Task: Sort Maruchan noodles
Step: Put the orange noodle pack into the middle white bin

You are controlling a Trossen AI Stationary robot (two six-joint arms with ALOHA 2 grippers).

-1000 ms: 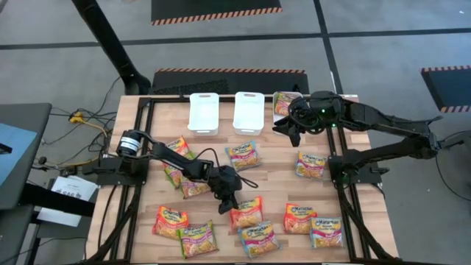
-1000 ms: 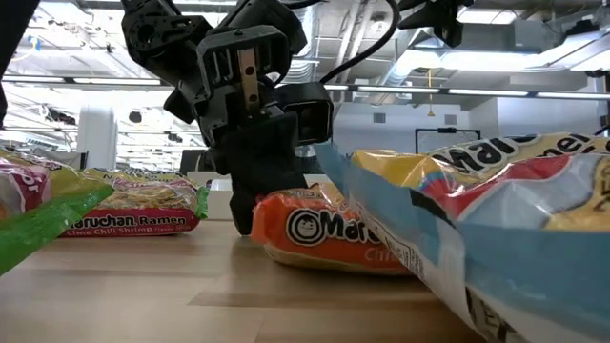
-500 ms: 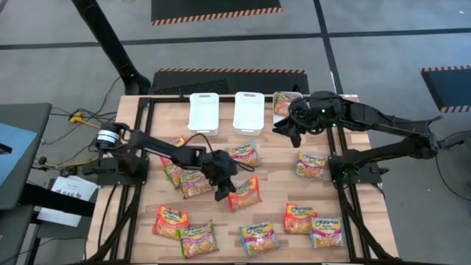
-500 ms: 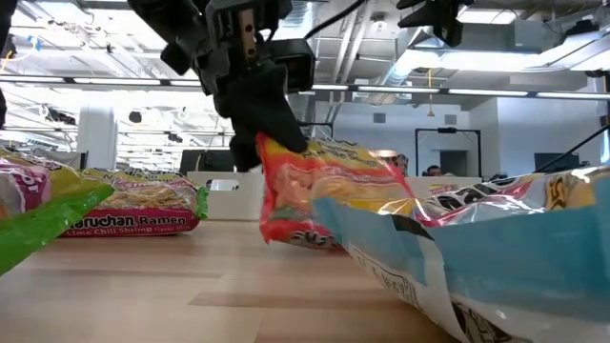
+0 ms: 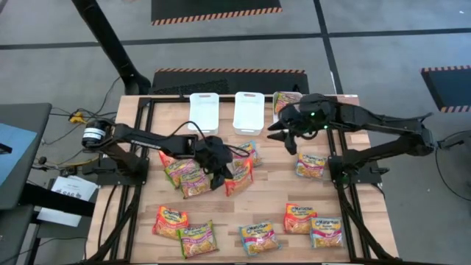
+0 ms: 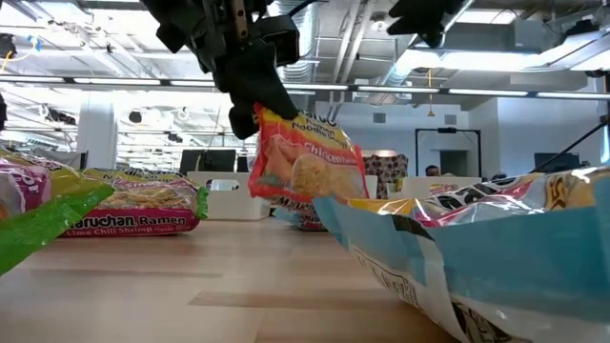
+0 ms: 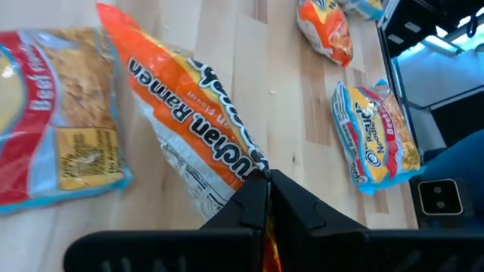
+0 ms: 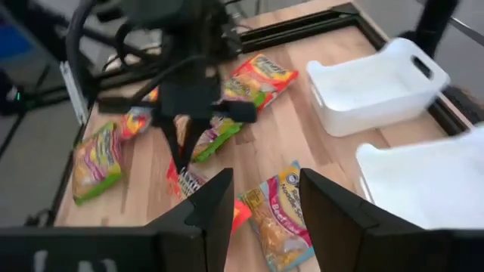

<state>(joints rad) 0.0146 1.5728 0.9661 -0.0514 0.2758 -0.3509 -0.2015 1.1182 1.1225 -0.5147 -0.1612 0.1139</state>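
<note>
on my left arm, the left gripper [image 5: 223,174] now has its jaws pinched on the orange packet [image 5: 239,175], gripped by one end. a second ago that packet lay flat nearer the front edge of the table [image 5: 140,221]; now it hangs clear of the wood in the low view and has been carried toward the middle, next to the beef packet [image 5: 246,152] lying there. i read that as the pick being done and the carry under way, probably toward one of the two white bins [image 5: 204,112] at the back edge, both of which look empty. the remaining packets [image 5: 254,237] lie scattered, mostly along the front edge. on the right, the right gripper [image 5: 283,131] has its jaws spread and holds nothing; it has dipped slightly, hovering near the back right corner.
</note>
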